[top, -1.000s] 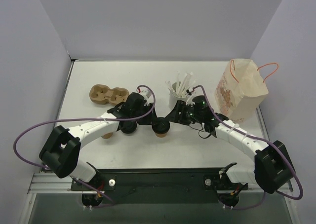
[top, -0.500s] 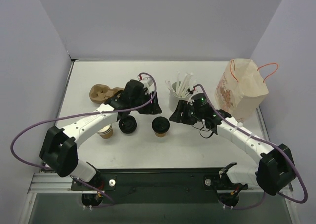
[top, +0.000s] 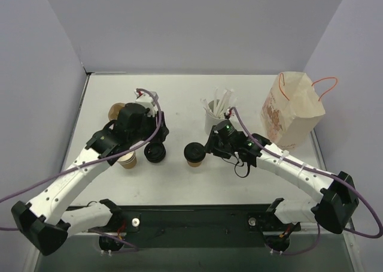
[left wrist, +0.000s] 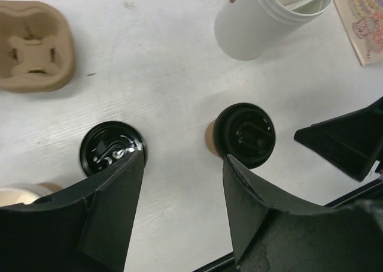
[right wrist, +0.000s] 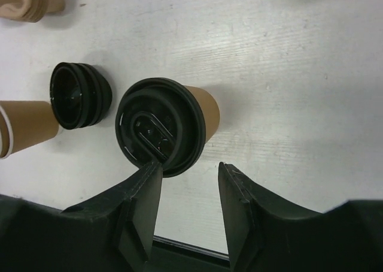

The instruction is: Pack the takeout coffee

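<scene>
The takeout coffee, a brown kraft cup with a black lid, stands upright mid-table. It also shows in the left wrist view and the right wrist view. My right gripper is open and empty just right of the cup. In its own view the right gripper has its left fingertip at the lid's rim. My left gripper is open and empty, left of the cup above the loose black lid. The left gripper holds nothing. The paper bag stands open at the right.
A lidless tan cup stands left of the loose lid. A brown cup carrier lies at the back left. A white cup of stirrers stands behind the coffee, between it and the bag.
My left gripper has drawn back from the coffee, leftward and toward the carrier. My right gripper has narrowed its jaws a little, staying just right of the cup. The cup has not moved.
</scene>
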### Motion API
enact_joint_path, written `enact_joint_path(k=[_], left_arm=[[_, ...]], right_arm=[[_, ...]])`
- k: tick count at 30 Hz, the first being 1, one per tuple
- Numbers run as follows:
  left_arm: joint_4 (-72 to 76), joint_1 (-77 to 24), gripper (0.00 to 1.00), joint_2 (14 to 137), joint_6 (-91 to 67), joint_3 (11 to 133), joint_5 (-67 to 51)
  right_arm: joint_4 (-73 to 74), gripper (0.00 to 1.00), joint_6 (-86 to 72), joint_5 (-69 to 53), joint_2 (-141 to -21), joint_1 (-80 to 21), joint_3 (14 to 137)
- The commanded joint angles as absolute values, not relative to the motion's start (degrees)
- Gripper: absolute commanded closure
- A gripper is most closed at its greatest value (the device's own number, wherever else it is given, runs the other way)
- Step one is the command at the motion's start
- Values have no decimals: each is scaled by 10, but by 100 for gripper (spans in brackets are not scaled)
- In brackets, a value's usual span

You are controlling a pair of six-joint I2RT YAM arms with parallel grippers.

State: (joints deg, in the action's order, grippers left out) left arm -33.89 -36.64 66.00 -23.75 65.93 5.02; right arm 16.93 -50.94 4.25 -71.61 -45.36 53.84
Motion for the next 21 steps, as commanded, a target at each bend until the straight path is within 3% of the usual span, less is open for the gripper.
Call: enact_joint_path(k=[1, 10, 21], left_arm=[[-399, -363, 35, 576, -185, 605, 133], [-367, -362, 35, 434, -144, 491, 213], [-362, -363, 35, 417, -143, 481, 201]], right_arm=[[224, 55, -586, 123, -731, -477, 569], [227, 56, -633, 163, -784, -514, 605], [245, 61, -666, 180, -846, -529, 624]])
